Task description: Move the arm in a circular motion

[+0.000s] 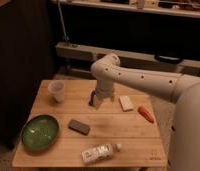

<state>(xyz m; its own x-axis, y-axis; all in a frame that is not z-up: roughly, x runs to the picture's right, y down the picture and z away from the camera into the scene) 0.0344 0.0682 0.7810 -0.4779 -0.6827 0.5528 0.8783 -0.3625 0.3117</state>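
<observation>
A: How is the arm [143, 80] posed?

B: It comes in from the right edge as one thick white link, running up and to the left across the back of the table [118, 142]. It bends at a rounded elbow above the middle of the far side, then drops almost straight down.

A: And the gripper?

B: The gripper [96, 101] hangs at the bottom of that short vertical section, pointing down at the tabletop, over the far middle part of the wood. It is part open, and does not touch the surface. There is a hint of something bluish right at the tip, too unclear to name.

A: What lies around it?

B: A clear cup [56, 91] stands to its left near the far left corner. A pale block [126, 103] lies just to its right, and an orange carrot-like piece [146, 114] sits further right near the edge. In front of it, toward the camera, lies a dark grey block [79, 126]. A green bowl [39, 132] sits at the near left, and a plastic bottle [100, 152] lies on its side near the front edge.
</observation>
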